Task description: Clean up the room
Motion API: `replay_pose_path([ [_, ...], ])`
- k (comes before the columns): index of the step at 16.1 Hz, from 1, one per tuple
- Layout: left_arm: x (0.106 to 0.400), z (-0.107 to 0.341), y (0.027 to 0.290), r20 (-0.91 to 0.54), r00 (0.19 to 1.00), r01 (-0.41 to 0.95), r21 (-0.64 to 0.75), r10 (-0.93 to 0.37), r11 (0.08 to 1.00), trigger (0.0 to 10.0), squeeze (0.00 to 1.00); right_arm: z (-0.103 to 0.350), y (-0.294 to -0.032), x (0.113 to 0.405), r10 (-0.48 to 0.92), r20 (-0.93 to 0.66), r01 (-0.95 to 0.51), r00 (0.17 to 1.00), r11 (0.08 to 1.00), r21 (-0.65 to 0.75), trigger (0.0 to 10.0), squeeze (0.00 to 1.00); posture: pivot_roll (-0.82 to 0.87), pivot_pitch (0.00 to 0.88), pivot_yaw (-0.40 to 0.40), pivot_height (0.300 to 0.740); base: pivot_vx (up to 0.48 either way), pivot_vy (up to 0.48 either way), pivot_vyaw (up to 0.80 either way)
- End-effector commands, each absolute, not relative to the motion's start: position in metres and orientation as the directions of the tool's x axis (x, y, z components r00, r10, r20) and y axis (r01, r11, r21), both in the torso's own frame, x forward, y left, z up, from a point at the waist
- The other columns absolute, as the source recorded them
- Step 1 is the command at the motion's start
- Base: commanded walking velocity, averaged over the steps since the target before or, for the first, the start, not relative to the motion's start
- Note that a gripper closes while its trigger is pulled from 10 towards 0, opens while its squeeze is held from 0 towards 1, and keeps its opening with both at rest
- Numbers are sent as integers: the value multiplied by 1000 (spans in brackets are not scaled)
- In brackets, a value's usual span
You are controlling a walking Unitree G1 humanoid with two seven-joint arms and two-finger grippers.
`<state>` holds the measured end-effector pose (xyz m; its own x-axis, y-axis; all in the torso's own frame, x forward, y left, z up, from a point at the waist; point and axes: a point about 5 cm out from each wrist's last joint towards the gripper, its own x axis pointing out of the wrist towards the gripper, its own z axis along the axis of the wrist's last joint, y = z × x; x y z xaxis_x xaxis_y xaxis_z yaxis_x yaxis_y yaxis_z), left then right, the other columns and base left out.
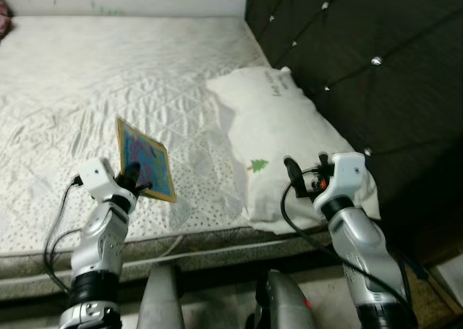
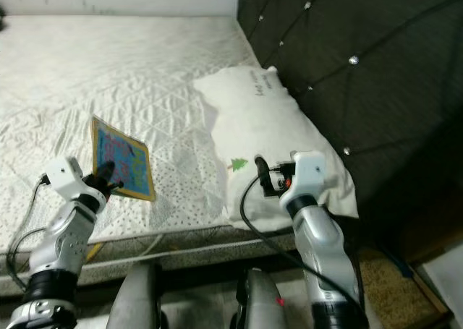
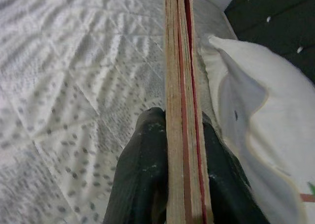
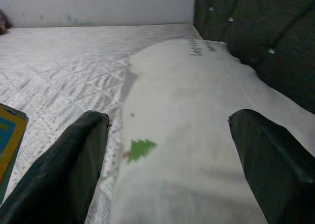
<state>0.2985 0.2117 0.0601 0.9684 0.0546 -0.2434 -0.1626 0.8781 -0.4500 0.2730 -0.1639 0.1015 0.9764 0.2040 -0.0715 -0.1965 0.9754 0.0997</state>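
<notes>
- The left pincer (image 1: 134,176) was clenched on the lower corner of a book (image 1: 145,159) with a yellow border and a blue patterned cover, holding it upright on edge above the bed (image 1: 108,76).
- In the left wrist view, the two black fingers (image 3: 142,175) pressed against both faces of the book (image 3: 181,111), whose page edges ran straight out from between them.
- The quilted white mattress cover lay below the left pincer, with dotted stitching near the front edge of the bed.
- The right pincer (image 4: 167,160) was released, its fingers (image 4: 64,165) spread wide apart, hovering just above the near end of a white pillow (image 1: 278,141).
- A small green tree print (image 4: 141,148) on the pillow sat between the spread fingers, closer to the finger on the book's side.
- The pillow lay beside the dark tufted headboard (image 1: 362,61), beneath the right pincer.
- The book's corner (image 4: 10,135) showed well apart from the right pincer, beyond its finger.
</notes>
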Motion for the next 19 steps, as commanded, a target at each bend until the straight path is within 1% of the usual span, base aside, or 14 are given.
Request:
replay_pose_path([
  [1,311,73,211,-193,980,-149,-508,57,848,10000,0,106,-171,274,193,-60,-187,979,978,93,10000,0,-44,0,-61,608,0,0,0],
  [3,318,69,204,-235,972,-159,-562,27,812,10000,0,108,-172,271,196,-61,-190,979,977,94,10000,0,-54,0,-61,608,0,0,0],
  [5,322,69,196,-247,969,-136,-598,-20,790,10000,0,110,-170,263,230,-62,-221,971,968,119,10000,0,-60,0,-63,603,0,0,0],
  [7,326,66,194,-261,965,-141,-614,-31,777,10000,0,107,-171,248,243,-89,-231,966,965,126,10000,0,-61,0,-73,583,0,0,0],
  [8,331,65,193,-268,963,-154,-652,-36,742,10000,0,104,-172,239,250,-112,-237,962,964,122,10000,0,-73,0,-71,578,0,0,0],
  [10,335,65,194,-273,962,-176,-673,-20,718,10000,0,103,-177,232,245,-125,-231,961,966,119,10000,0,-93,0,-67,578,0,0,0],
  [11,337,64,194,-279,960,-185,-676,-15,713,10000,0,105,-180,231,241,-125,-226,963,967,119,10000,0,-99,0,-65,578,0,0,0],
  [15,339,60,190,-290,957,-194,-665,-10,721,10000,0,111,-185,231,247,-125,-235,961,967,101,10000,0,-109,0,-73,536,0,0,0],
  [18,340,59,192,-291,957,-206,-662,6,721,10000,0,114,-183,235,263,-128,-255,956,964,74,10000,0,-110,0,-78,536,0,0,0],
  [19,341,60,192,-282,959,-201,-669,5,716,10000,0,116,-183,237,267,-119,-262,957,964,55,10000,0,-113,0,-78,536,0,0,800],
])
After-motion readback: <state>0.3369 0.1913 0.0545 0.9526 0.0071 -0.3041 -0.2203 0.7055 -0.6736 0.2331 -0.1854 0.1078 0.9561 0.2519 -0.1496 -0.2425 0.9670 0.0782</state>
